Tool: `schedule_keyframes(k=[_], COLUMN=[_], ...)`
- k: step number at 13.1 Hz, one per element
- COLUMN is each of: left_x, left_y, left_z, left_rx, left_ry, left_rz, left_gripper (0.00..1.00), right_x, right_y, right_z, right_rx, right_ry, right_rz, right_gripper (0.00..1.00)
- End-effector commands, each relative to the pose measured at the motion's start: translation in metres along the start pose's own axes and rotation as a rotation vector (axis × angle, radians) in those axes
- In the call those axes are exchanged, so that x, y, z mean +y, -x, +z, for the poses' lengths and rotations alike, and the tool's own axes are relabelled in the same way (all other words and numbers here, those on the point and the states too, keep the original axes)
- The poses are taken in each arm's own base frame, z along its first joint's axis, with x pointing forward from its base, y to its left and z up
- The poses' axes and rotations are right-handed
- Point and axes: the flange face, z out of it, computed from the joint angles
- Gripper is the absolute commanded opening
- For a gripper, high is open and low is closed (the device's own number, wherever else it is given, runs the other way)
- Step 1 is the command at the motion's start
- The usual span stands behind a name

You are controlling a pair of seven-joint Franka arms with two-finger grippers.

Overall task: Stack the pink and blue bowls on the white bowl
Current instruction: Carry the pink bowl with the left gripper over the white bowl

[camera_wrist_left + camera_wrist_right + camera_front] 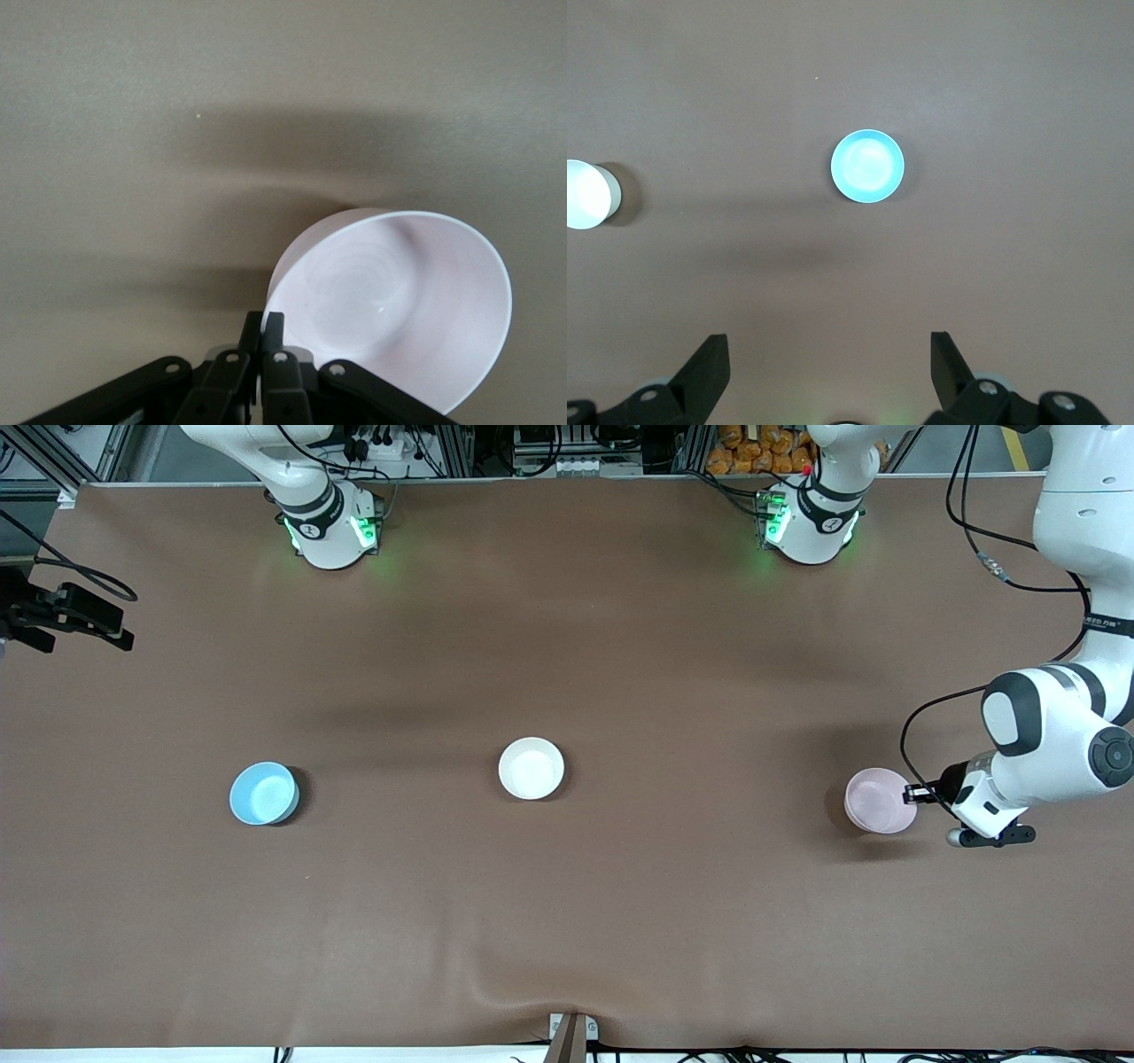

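I'm pinching the pink bowl rim with the left gripper at frame right, forearm bent low, while the right gripper is waiting wide open, holding nothing, high over the blue bowl.

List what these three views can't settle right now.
- Front view: right gripper partly out of frame; its open fingers show at the left edge, and in its own wrist view.
- Front view: left gripper at the pink bowl rim, too small to confirm grip.
- Left wrist view: shut fingers cover the rim; lift off table unclear.
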Motion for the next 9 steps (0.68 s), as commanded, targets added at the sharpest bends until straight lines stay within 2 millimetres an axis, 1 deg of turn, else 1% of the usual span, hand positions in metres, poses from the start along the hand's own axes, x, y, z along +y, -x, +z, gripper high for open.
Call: schedule_keyframes(k=[1, 3, 4, 6, 8, 9], left_x=[0.016, 0.043, 0.064, 0.111, 0.161, 0.179], left_y=[0.006, 0.009, 0.012, 0.018, 0.024, 0.026], left_z=[-0.025, -0.039, -0.047, -0.069, -0.084, -0.092], left_rx=[-0.004, -0.013, -0.019, -0.019, -0.033, -0.038], left_ry=[0.011, 0.021, 0.03, 0.043, 0.073, 0.088], left_rz=[-0.01, -0.025, -0.034, -0.067, -0.109, -0.134], left_gripper=[0.0, 0.0, 0.0, 0.0, 0.0, 0.0], right_x=[-0.003, -0.006, -0.007, -0.007, -0.007, -0.007], right_y=[-0.001, -0.003, -0.003, -0.003, -0.003, -0.003], right_z=[-0.001, 0.001, 0.001, 0.002, 0.002, 0.002], right_rx=[0.001, -0.007, -0.007, -0.008, -0.008, -0.008], right_ry=[-0.001, -0.001, -0.001, 0.0, 0.0, 0.0], right_rz=[0.002, -0.004, -0.006, -0.006, -0.006, -0.006], right_gripper=[1.0, 1.0, 1.0, 1.0, 1.0, 1.0])
